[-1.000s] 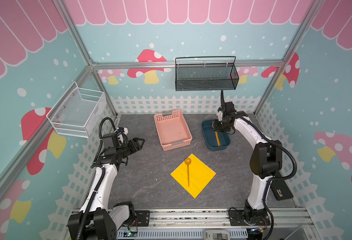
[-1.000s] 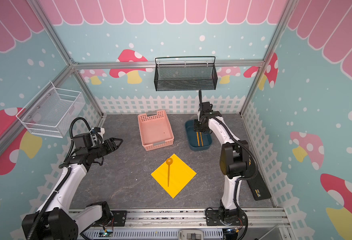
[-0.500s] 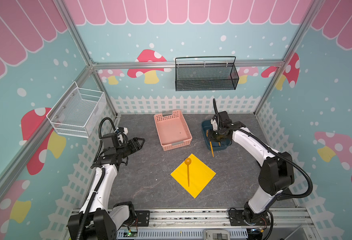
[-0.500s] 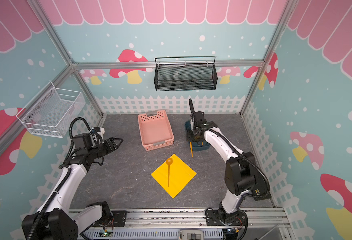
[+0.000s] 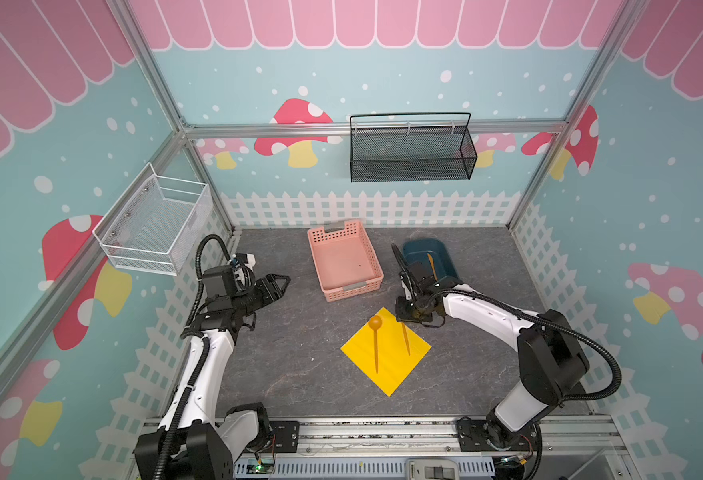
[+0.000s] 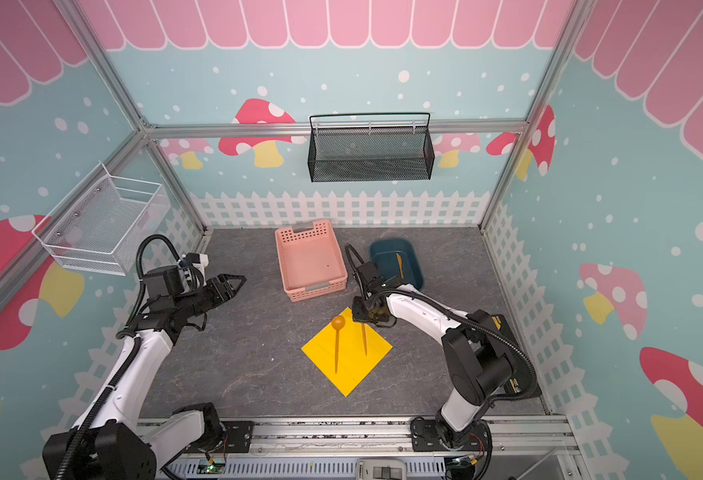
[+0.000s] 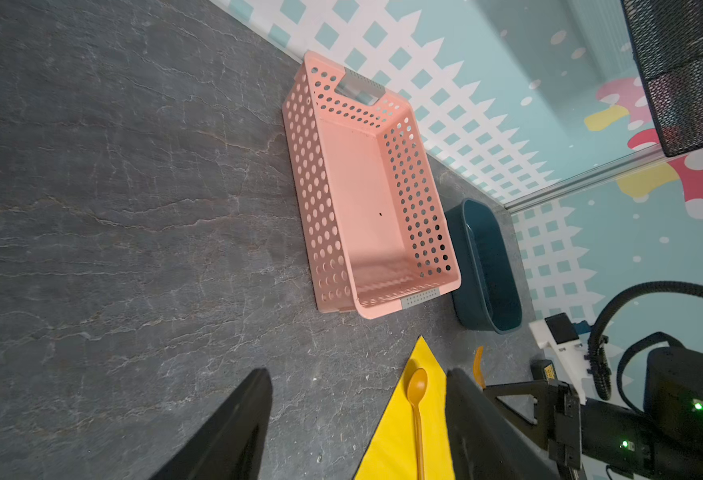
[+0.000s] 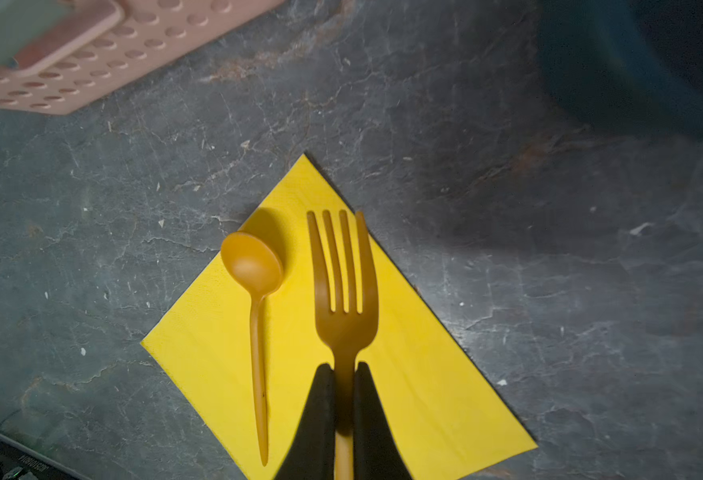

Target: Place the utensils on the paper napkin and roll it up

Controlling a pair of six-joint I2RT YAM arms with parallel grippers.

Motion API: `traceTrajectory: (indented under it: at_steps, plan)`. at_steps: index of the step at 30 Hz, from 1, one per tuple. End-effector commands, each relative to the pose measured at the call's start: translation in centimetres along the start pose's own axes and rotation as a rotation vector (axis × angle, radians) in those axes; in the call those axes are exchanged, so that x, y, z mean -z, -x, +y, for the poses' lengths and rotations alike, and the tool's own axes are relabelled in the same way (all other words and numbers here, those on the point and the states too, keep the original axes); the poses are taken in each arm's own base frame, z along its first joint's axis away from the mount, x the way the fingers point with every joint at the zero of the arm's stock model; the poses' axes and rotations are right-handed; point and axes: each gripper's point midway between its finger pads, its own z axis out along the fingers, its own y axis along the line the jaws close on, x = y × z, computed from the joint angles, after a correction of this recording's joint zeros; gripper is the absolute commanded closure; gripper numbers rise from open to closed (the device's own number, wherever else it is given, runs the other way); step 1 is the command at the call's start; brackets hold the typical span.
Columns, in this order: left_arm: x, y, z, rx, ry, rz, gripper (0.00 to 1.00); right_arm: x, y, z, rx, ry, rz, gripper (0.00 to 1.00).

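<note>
Grey stone-patterned desk (image 5: 283,365) carries everything; the paper napkin (image 5: 387,365) lies near its middle, turned as a diamond with one corner toward the pink basket (image 5: 343,266), which stands apart from it; the spoon (image 5: 375,345) rests on the napkin, bowl toward that far corner, handle toward the near one. The right claw (image 8: 343,368) is pressed together on the neck of the fork (image 8: 343,291), just under the tines; the fork hangs over the napkin just beside the spoon, on the side of the right arm (image 5: 487,309), its long axis nearly parallel to the spoon, tines toward the far corner; it looks a little lifted, and whether its handle end touches the paper I cannot tell. To set it down, I judge, the claw needs only to go lower and part; the outer tine is close to the napkin's far right edge, so a drift that way would put it off the sheet. Between the fork and the right corner some bare yellow is left for the last piece; a slim orange piece, probably the knife (image 5: 431,265), lies in the dark blue tub (image 5: 447,255) behind the right arm, which is the nearer one. The left claw (image 5: 278,284) hovers over the desk's left side, jaws apart and empty, well apart from the napkin.
</note>
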Motion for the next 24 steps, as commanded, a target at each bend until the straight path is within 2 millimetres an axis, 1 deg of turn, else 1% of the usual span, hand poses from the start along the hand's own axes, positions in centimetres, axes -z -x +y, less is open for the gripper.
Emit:
traceTrajectory:
  at_steps: [1,8,17,24]
  plan:
    - [-0.2,-0.4,-0.1,0.012,-0.025,0.009,0.31,-0.4,-0.1,1.1,-0.049,0.016,-0.032,0.97]
    - [-0.1,-0.4,-0.3,0.006,-0.027,0.008,0.32,-2.3,-1.0,2.0,-0.052,0.02,-0.012,0.97]
    - [-0.2,-0.5,-0.4,0.001,-0.028,0.009,0.32,-4.0,-2.1,1.9,-0.052,0.014,0.023,0.97]
    - [-0.3,-0.6,-0.2,0.002,-0.024,0.014,0.32,-4.9,-2.7,1.7,-0.061,0.013,0.038,0.97]
